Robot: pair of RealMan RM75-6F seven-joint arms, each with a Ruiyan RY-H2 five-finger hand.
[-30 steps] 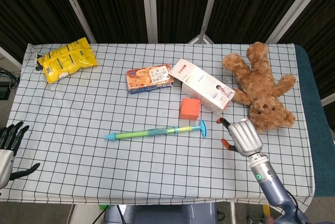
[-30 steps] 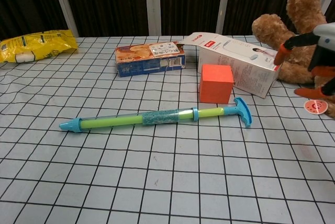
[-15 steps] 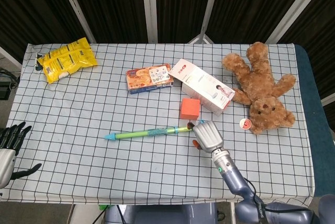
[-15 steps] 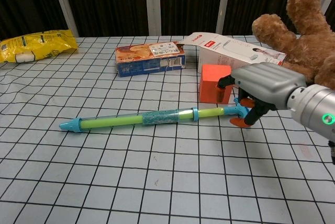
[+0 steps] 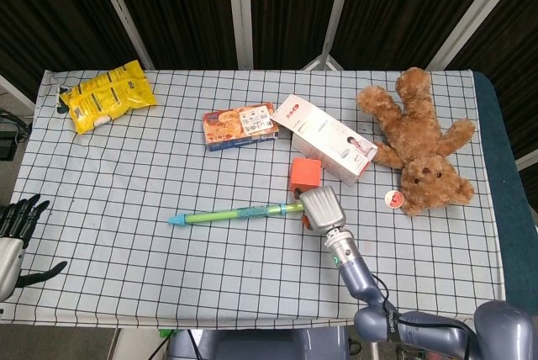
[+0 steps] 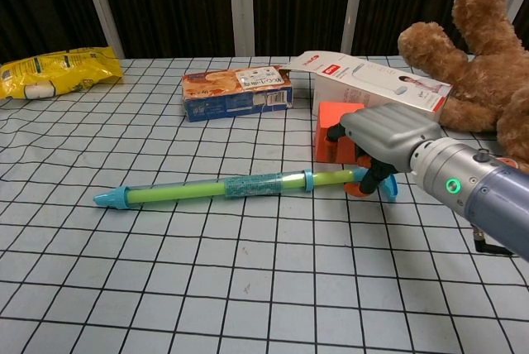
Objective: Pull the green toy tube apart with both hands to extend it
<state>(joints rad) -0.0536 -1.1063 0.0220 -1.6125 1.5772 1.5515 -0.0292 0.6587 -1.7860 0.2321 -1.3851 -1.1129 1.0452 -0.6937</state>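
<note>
The green toy tube [image 5: 239, 212] [image 6: 248, 186] lies flat on the checked cloth, its blue tip to the left and its blue T-handle [image 6: 388, 188] to the right. My right hand [image 5: 319, 206] [image 6: 384, 135] hovers over the handle end. Its orange-tipped fingers [image 6: 362, 182] hook down on the far side of the thin rod. The thumb is down on the near side, so the rod sits loosely between them. My left hand [image 5: 13, 234] hangs off the table's left front corner with its fingers spread, holding nothing. The chest view does not show it.
The orange cube [image 5: 304, 173] stands just behind the right hand. A white carton [image 5: 328, 140] and a teddy bear [image 5: 420, 137] lie to the right. A biscuit box [image 5: 239, 125] sits mid-back, a yellow snack bag [image 5: 105, 93] far left, and a small red disc [image 5: 392, 199] by the bear.
My right hand has swept left from beside the bear to the tube's handle end and now covers it. The tube and my left hand have stayed put.
</note>
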